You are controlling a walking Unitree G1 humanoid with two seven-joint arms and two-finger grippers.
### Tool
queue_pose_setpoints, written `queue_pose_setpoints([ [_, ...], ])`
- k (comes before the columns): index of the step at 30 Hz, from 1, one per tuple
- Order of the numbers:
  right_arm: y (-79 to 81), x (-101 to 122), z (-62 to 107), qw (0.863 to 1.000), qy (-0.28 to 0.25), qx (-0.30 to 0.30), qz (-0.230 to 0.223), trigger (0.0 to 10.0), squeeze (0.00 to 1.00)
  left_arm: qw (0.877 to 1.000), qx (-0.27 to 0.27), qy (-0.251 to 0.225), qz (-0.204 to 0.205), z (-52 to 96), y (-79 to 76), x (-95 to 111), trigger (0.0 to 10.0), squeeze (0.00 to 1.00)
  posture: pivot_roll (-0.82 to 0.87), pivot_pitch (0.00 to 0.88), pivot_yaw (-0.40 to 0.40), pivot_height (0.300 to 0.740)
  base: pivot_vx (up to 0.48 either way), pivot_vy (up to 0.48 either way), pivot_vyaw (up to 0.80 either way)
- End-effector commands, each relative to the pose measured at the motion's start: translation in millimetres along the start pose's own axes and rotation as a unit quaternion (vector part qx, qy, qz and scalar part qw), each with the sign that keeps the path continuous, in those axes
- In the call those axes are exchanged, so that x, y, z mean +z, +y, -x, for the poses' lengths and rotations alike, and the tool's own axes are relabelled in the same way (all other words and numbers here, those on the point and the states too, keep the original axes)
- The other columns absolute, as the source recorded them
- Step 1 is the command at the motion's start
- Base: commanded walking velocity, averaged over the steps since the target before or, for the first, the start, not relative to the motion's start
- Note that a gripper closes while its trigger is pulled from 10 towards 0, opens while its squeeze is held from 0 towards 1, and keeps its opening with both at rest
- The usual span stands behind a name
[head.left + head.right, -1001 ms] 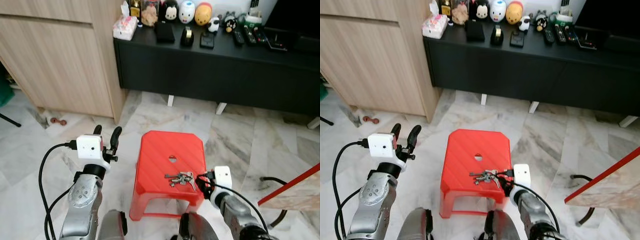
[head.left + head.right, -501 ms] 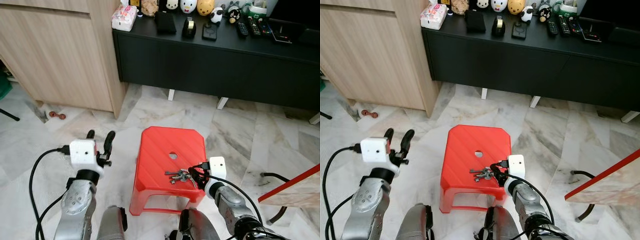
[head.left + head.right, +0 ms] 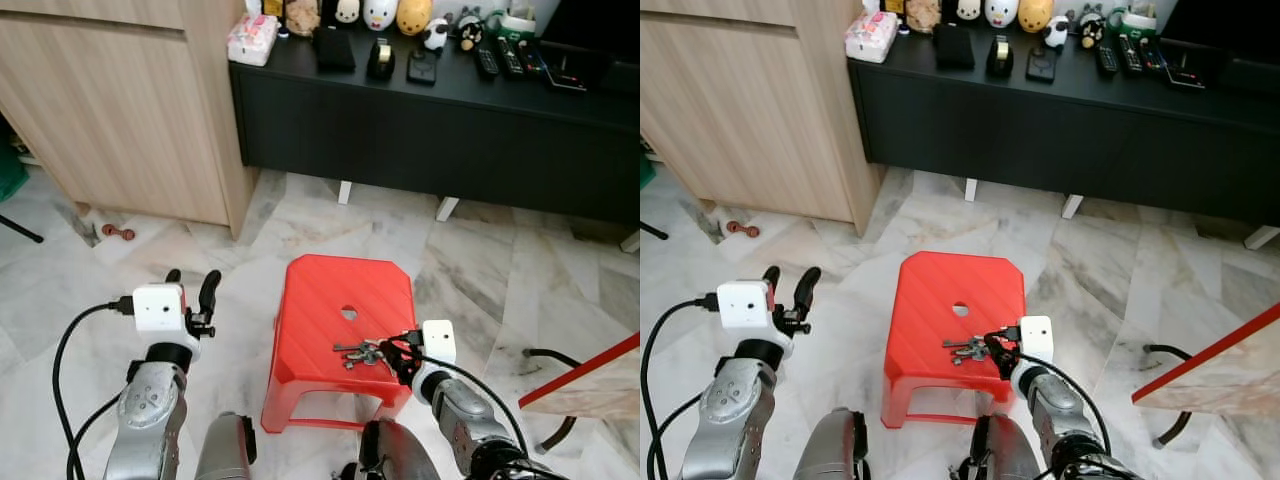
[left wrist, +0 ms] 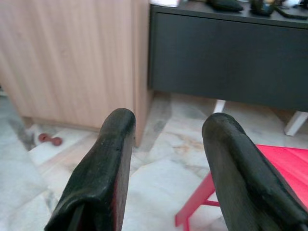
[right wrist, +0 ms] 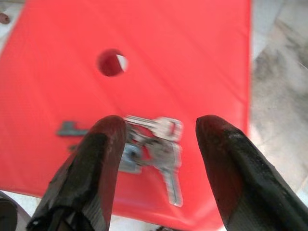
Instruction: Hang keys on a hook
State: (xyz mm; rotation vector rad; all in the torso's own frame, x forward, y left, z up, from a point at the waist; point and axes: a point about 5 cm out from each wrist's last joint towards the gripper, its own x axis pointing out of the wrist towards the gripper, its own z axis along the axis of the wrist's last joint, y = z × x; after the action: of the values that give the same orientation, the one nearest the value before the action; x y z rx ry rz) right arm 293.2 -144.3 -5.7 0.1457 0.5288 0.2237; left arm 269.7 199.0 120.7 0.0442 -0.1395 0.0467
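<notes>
A bunch of silver keys (image 3: pixel 360 353) lies on the near right part of a red plastic stool (image 3: pixel 340 300) with a hole in its top. My right gripper (image 3: pixel 396 353) is open and low over the stool's near right edge, its fingers reaching towards the keys (image 5: pixel 156 144), which sit between and just beyond the fingertips (image 5: pixel 108 130). My left gripper (image 3: pixel 190 285) is open and raised to the left of the stool, holding nothing; its fingers (image 4: pixel 115 139) point at the wooden cabinet and the floor.
A long black TV console (image 3: pixel 430 120) with toys, remotes and a tissue box stands ahead. A light wooden cabinet (image 3: pixel 110 100) is at the left, with a small reddish object (image 3: pixel 118 232) on the marble floor beside it. A red-edged board (image 3: pixel 585 380) is at the right.
My right gripper has risen and shifted a little at the keys. My left arm has lowered and drifted a little left. The camera tilted slightly.
</notes>
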Motion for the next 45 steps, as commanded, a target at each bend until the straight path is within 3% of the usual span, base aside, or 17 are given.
queue_pose_setpoints([
  [1,-0.4,-5.0,1.2,1.000,0.008,-0.003,-0.007,10.0,0.00,1.000,-0.002,0.018,0.001,2.0,1.3,-7.0,10.0,0.00,0.21,0.176,-0.112,0.635,0.000,0.352,0.00],
  [17,0.1,-7.3,1.5,1.000,0.009,-0.010,-0.016,10.0,0.00,1.000,-0.019,0.016,0.000,-0.4,-4.7,-6.1,10.0,0.00,0.21,0.176,-0.106,0.635,0.000,0.054,0.00],
  [45,-2.2,-10.3,3.0,0.999,0.008,-0.023,-0.028,10.0,0.00,0.998,-0.054,0.004,-0.011,-7.4,-15.2,-1.8,10.0,0.00,0.21,0.140,-0.086,0.635,0.000,0.194,0.00],
])
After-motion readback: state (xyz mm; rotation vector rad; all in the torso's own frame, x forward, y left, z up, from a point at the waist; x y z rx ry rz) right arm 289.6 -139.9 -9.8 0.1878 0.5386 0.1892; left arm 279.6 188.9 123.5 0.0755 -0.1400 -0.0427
